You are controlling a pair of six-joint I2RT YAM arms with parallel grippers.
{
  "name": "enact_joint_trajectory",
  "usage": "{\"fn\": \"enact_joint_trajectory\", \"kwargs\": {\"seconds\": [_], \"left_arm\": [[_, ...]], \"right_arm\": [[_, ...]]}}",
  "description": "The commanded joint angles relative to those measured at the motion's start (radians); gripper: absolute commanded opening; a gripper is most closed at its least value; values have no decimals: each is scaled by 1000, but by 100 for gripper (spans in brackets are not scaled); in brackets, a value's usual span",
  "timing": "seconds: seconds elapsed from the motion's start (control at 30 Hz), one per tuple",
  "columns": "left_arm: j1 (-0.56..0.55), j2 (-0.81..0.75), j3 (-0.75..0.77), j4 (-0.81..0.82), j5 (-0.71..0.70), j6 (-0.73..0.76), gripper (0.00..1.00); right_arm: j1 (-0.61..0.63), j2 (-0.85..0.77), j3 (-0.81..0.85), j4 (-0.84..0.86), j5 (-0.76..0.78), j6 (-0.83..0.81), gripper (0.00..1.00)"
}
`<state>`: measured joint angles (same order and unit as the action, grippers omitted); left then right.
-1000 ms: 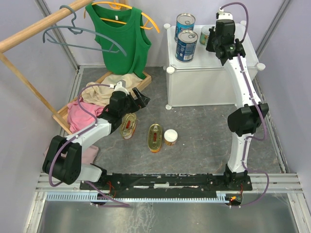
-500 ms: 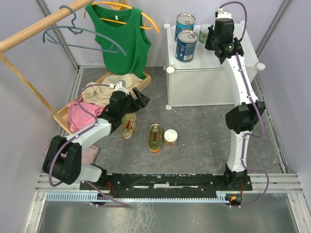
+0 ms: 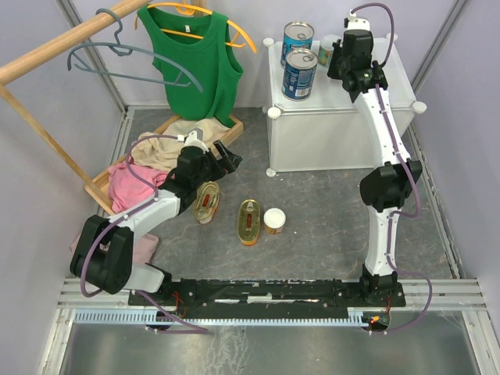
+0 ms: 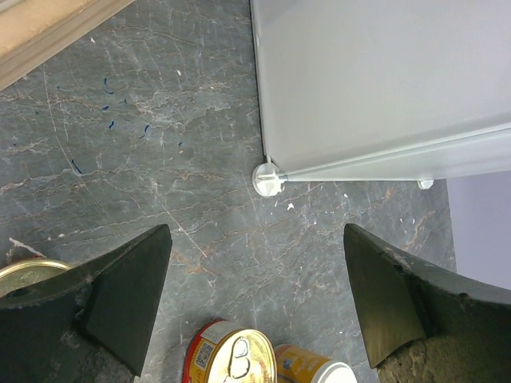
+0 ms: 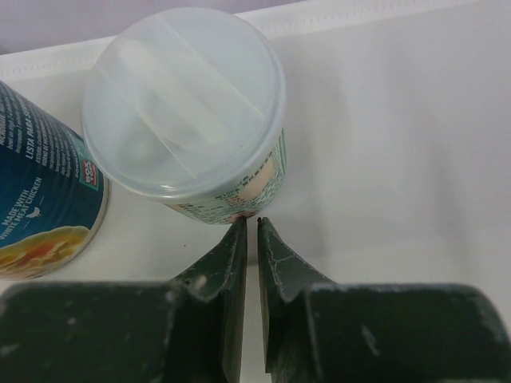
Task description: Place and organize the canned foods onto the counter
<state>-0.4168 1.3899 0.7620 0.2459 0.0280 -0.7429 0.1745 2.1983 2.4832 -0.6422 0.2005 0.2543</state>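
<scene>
At the far left, a wooden tray (image 3: 237,123) holds clothes. Just right of it, the left gripper (image 3: 224,158) hangs low over the grey tabletop (image 3: 328,226), its jaws wide open and empty. One oval tin (image 3: 206,201) lies just on its near side. A second oval tin (image 3: 249,222) lies further right, with the orange-label can (image 3: 274,221) standing just beside it. Far right, on the flat top of the white cabinet (image 3: 391,90), a blue tin (image 3: 299,73) stands with a second blue tin (image 3: 297,37) behind it, and the green-label can (image 3: 328,51) to their right. The right gripper (image 5: 251,227) is close against that can's side, jaws closed on nothing.
</scene>
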Motion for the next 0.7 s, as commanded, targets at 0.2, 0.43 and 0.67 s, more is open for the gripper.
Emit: {"fn": "enact_joint_trajectory", "kwargs": {"seconds": [0.2,0.43,0.67], "left_arm": [[-4,22,19,75,6,5,94],[-4,3,14,73,7,4,94],[-4,-38,12,45,7,3,94]], "right_arm": [[-3,24,64,44,17,6,17],[-1,-77,-52,83,20,4,23],[12,-245,-221,108,25,5,44]]}}
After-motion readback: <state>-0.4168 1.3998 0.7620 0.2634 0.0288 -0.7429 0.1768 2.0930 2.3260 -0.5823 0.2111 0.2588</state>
